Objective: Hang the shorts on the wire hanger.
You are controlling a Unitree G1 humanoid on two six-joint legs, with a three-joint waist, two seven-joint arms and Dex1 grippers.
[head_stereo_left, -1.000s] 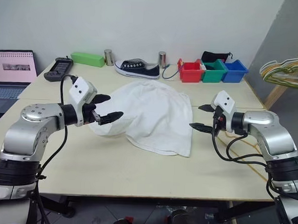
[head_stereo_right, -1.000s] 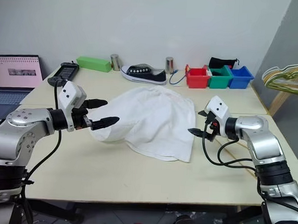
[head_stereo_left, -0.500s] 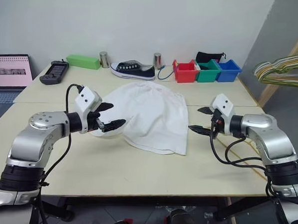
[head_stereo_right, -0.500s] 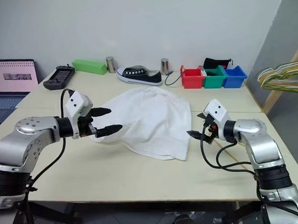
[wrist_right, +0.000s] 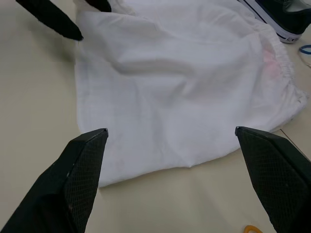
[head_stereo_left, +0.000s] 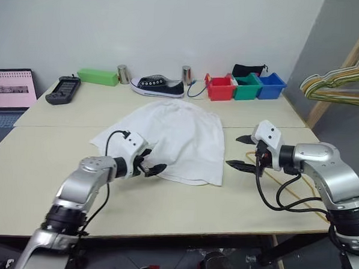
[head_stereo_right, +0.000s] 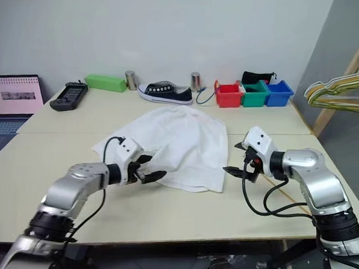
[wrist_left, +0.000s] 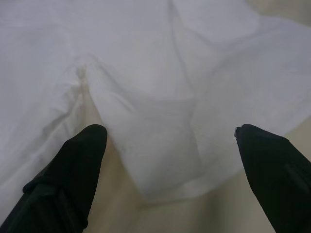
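Though laptop [head_stereo_left: 12, 95] screen text unreadable, both claws gape empty: left claw [head_stereo_left: 150, 164] at shorts [head_stereo_left: 179, 134] hem, right claw [head_stereo_left: 241, 152] beside.

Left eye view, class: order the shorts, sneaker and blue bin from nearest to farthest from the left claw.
1. Shorts: right at the left claw, mid-table.
2. Sneaker: far side of the table.
3. Blue bin: far right corner.

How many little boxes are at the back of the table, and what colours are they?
Red bin: 1
Green bin: 1
Blue bin: 1
Total: 3 small bins, side by side at the far edge of the table. A long green box also lies further along that edge.
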